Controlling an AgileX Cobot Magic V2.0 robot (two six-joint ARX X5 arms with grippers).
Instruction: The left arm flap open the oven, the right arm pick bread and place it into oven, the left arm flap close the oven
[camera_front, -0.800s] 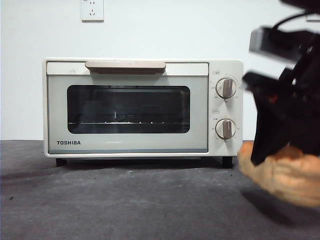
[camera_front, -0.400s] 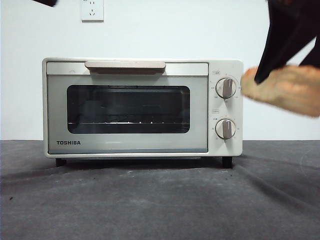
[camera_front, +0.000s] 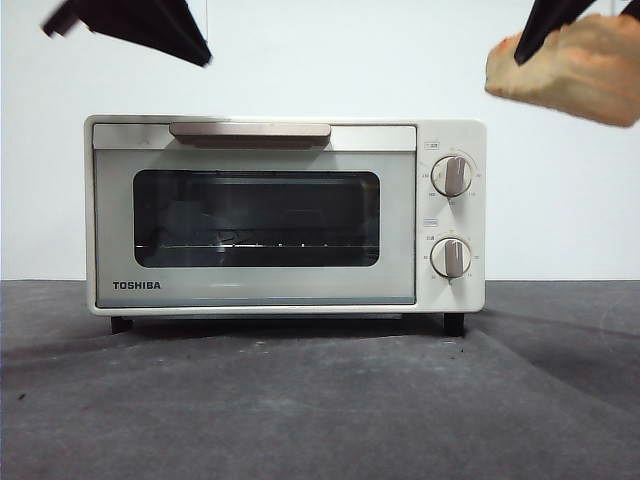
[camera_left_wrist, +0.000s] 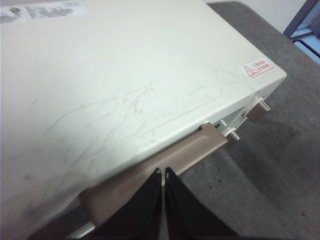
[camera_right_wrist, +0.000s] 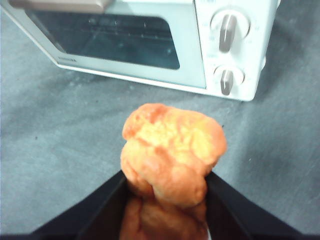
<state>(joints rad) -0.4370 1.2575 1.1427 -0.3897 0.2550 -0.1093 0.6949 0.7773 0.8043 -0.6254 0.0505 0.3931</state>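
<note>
Toward the tabletop's back edge in the front view, the oven (camera_front: 285, 215) stands with its door shut, while the bread (camera_front: 572, 65) hangs high off its knob side. From the left wrist, the left pincer (camera_left_wrist: 163, 172), jaws pressed together and empty, hovers over the handle (camera_left_wrist: 165, 165), so opening is in hand and calls for hooking that bar. From the right wrist, the right pincer (camera_right_wrist: 165, 182) clamps the bread above the tabletop (camera_right_wrist: 60, 150), waiting.

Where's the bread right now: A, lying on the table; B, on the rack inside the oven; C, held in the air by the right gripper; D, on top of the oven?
C: the right gripper clamps the bread above the table, while the oven door is shut.
</note>
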